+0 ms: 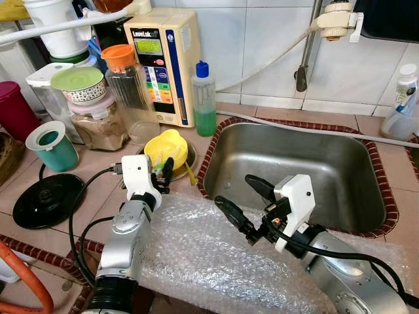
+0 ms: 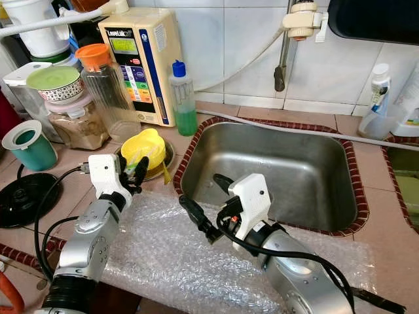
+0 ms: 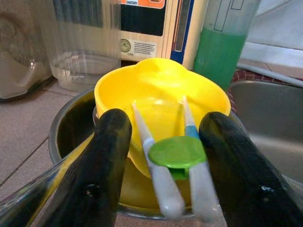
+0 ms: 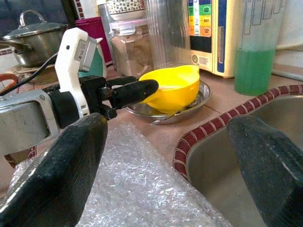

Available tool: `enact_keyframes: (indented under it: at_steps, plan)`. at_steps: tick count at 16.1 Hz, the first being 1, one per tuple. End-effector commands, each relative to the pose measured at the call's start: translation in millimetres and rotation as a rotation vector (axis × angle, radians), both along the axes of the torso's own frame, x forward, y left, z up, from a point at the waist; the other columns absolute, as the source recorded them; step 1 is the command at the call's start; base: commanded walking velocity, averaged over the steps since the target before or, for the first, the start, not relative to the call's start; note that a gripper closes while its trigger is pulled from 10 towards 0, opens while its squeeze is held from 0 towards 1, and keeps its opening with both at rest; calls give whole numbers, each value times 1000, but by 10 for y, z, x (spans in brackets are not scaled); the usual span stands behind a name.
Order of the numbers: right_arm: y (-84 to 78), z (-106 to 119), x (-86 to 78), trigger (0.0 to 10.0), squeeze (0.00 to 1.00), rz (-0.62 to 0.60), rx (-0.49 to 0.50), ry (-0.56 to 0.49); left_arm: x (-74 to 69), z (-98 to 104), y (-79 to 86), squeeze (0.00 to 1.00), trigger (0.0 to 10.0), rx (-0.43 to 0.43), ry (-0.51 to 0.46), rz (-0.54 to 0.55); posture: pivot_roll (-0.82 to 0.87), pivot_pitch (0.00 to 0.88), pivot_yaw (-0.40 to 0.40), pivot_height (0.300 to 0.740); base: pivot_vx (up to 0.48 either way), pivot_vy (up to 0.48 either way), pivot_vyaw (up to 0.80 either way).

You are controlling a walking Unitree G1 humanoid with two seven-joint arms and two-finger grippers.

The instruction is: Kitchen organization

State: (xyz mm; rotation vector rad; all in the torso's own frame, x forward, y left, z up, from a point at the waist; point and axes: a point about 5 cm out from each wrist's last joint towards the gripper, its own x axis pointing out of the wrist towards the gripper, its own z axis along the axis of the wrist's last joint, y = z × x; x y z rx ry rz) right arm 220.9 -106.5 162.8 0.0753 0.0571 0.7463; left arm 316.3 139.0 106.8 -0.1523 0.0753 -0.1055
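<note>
Here, left claw (image 3: 163,165) astride tongs (image 3: 175,156), unclosed

We see a bright yellow bowl (image 1: 167,146) with a wavy, lobed rim sitting upright inside a shallow steel dish (image 3: 71,127) on the tiled desk (image 1: 98,190), just beside the sink's (image 1: 294,163) left edge. A small pair of pale tongs (image 3: 173,161) with a green joint leans against the bowl's near side, its two slim arms reaching up over the yellow rim. A sheet of bubble wrap (image 1: 209,261) lies flat along the desk's front edge, near the dish.
</note>
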Motion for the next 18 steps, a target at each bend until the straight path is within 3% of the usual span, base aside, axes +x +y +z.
enact_keyframes:
  at_steps: [1, 2, 11, 18]
  plan:
    - [17, 59, -14, 10000, 0, 10, 2, -24, 11, 52, 38, 0, 1294, 22, -25, 7, -57, 0, 100, 740, 0, 0, 0]
    - [19, 55, -13, 10000, 0, 12, 0, -24, 0, 54, 40, 0, 0, 27, -29, 5, -56, 0, 100, 740, 0, 0, 0]
    - [19, 43, -12, 10000, 0, 13, -12, -25, -41, 76, 45, 0, 0, 48, -54, 2, -53, 0, 93, 740, 0, 0, 0]
    - [15, 42, 7, 10000, 0, 13, -19, -30, -63, 288, -4, 0, 0, 99, -197, -9, -48, 0, 83, 740, 0, 0, 0]
